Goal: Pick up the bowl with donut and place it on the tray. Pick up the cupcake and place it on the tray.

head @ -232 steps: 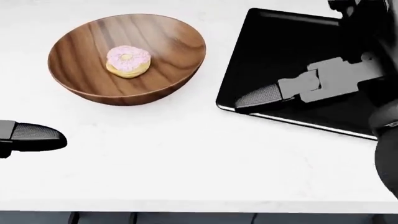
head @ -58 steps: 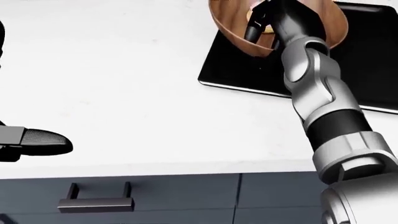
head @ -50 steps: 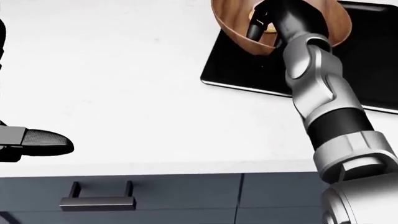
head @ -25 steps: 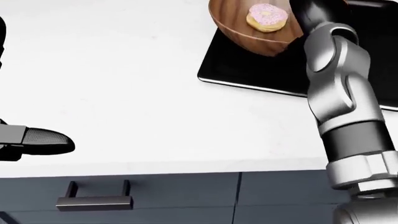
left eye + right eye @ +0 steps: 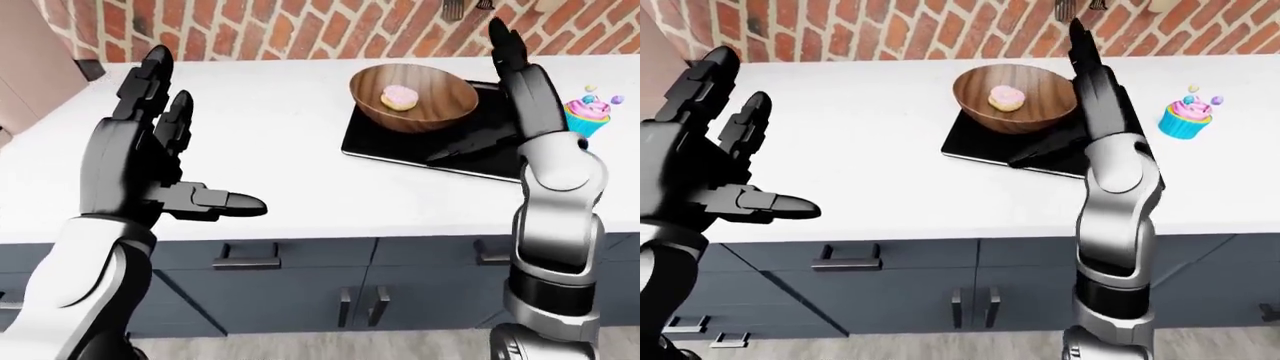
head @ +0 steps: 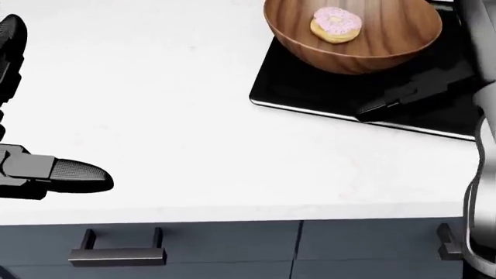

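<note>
The white stone counter [image 5: 280, 150] carries everything, and the flat black rectangular tray [image 6: 325, 96] lies on it, under and to the left of the right hand's fingers in the eye views. The round brown wooden bowl [image 5: 1015, 97] sits on the tray's left part, just left of those fingers and apart from them, with the pink-iced donut [image 6: 335, 24] inside it. I judge that step 1 of the task is finished, because the bowl rests level on the tray with no finger on it.

The right hand [image 5: 1095, 86] stands upright over the tray, its long fingers straight and pointing up toward the brick wall [image 5: 300, 30], the thumb stretched down-left across the tray; it is spread wide and holds nothing. The forearm rises nearly vertical under it.

The left hand [image 5: 150, 161] is raised over the counter's edge, well apart from the bowl, with 2 fingers up and the thumb pointing right, spread and empty too.

The small cupcake with a blue wrapper and pink frosting [image 5: 1185, 116] stands on the counter right of the right hand's fingers, off the tray. It looks like the next target.
</note>
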Robot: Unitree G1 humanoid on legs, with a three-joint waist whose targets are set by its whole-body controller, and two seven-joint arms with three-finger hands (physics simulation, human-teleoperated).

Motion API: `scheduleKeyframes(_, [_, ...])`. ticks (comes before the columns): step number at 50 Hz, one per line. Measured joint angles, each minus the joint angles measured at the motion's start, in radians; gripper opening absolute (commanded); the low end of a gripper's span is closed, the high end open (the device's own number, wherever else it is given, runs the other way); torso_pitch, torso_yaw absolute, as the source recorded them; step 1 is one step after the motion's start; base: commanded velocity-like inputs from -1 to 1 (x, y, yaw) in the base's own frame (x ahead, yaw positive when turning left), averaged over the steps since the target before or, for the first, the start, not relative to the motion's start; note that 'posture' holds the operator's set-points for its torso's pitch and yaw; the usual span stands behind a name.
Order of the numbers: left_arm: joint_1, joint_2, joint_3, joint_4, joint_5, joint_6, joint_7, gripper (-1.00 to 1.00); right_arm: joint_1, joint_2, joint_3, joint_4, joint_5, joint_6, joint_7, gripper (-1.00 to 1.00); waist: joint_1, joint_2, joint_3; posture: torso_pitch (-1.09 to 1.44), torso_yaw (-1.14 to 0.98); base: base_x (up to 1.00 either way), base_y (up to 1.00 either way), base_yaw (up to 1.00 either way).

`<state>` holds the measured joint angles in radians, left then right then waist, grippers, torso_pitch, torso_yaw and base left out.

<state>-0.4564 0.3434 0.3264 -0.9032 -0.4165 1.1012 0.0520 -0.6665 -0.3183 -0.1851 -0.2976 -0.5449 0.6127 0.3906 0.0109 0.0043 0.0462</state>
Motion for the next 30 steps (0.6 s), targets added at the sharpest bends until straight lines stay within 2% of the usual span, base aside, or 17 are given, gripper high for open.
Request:
scheduleKeyframes(3, [-0.002, -0.005, -0.005, 0.001, 0.009, 0.005, -0.002, 1.0, 0.011, -0.008, -0.011, -0.019, 0.062, 0.023, -0.024, 1.0, -0.003, 0.001, -0.003, 0.0, 0.0, -0.03, -0.24, 0.0])
scheduleKeyframes(4, [0.001, -0.006, -0.007, 0.002, 0.012, 0.007, -0.003, 1.0, 0.013, -0.009, -0.007, -0.02, 0.078, 0.028, -0.033, 1.0, -0.006, 0.009, -0.004, 0.0, 0.0, -0.05, -0.52, 0.0])
scheduleKeyframes(6, [0.006, -0.007, -0.005, 0.001, 0.02, 0.01, -0.005, 1.0, 0.016, -0.011, 0.008, -0.028, 0.103, 0.033, -0.044, 1.0, -0.013, 0.044, -0.012, 0.0, 0.0, -0.05, -0.56, 0.0])
scheduleKeyframes(8, [-0.001, -0.007, -0.004, -0.001, 0.027, 0.009, -0.007, 1.0, 0.015, -0.016, 0.017, -0.038, 0.118, 0.03, -0.051, 1.0, -0.02, 0.054, -0.023, 0.0, 0.0, -0.05, -0.6, 0.0])
scheduleKeyframes(12, [-0.006, -0.008, -0.004, -0.005, 0.036, -0.008, -0.014, 1.0, 0.008, -0.023, 0.014, -0.056, 0.129, 0.025, -0.059, 1.0, -0.016, 0.021, -0.019, 0.0, 0.0, -0.04, -0.62, 0.0])
scheduleKeyframes(15, [0.005, -0.012, -0.004, 0.002, 0.045, -0.009, -0.017, 1.0, 0.011, -0.023, 0.018, -0.048, 0.135, 0.016, -0.066, 1.0, -0.001, -0.02, -0.013, 0.0, 0.0, 0.0, -0.62, 0.0])
scheduleKeyframes(17, [0.0, -0.014, -0.003, 0.004, 0.05, -0.004, -0.018, 1.0, 0.009, -0.025, 0.023, -0.049, 0.136, 0.023, -0.064, 1.0, 0.002, -0.057, -0.019, 0.0, 0.0, 0.0, -0.62, 0.0])
scheduleKeyframes(18, [0.001, -0.023, -0.009, 0.005, 0.05, -0.001, -0.02, 1.0, 0.014, -0.028, 0.019, -0.049, 0.135, 0.024, -0.064, 1.0, -0.004, -0.043, -0.013, 0.0, 0.0, 0.0, -0.62, 0.0])
scheduleKeyframes(19, [0.004, -0.025, -0.016, 0.004, 0.047, 0.002, -0.024, 1.0, 0.02, -0.028, 0.013, -0.045, 0.134, 0.028, -0.064, 1.0, -0.011, -0.038, -0.004, 0.0, 0.0, 0.0, -0.62, 0.0])
scheduleKeyframes(20, [0.004, -0.026, -0.022, 0.004, 0.042, 0.006, -0.029, 1.0, 0.026, -0.029, 0.008, -0.04, 0.132, 0.034, -0.065, 1.0, -0.015, -0.043, 0.001, 0.0, 0.0, 0.0, -0.62, 0.0])
scheduleKeyframes(21, [0.003, -0.025, -0.024, 0.003, 0.038, 0.007, -0.033, 1.0, 0.029, -0.031, 0.003, -0.038, 0.129, 0.042, -0.065, 1.0, -0.016, -0.045, 0.0, 0.0, 0.0, 0.0, -0.58, 0.0])
scheduleKeyframes(25, [-0.005, -0.015, 0.005, -0.009, 0.033, 0.009, -0.034, 1.0, 0.017, -0.036, 0.004, -0.073, 0.123, 0.048, -0.06, 1.0, 0.002, -0.017, -0.006, 0.0, 0.0, -0.13, -0.42, 0.0])
scheduleKeyframes(30, [-0.008, -0.013, 0.01, -0.013, 0.032, 0.001, -0.027, 1.0, 0.009, -0.038, 0.009, -0.098, 0.121, 0.043, -0.05, 1.0, -0.003, -0.021, -0.016, 0.0, 0.0, -0.21, -0.23, 0.0])
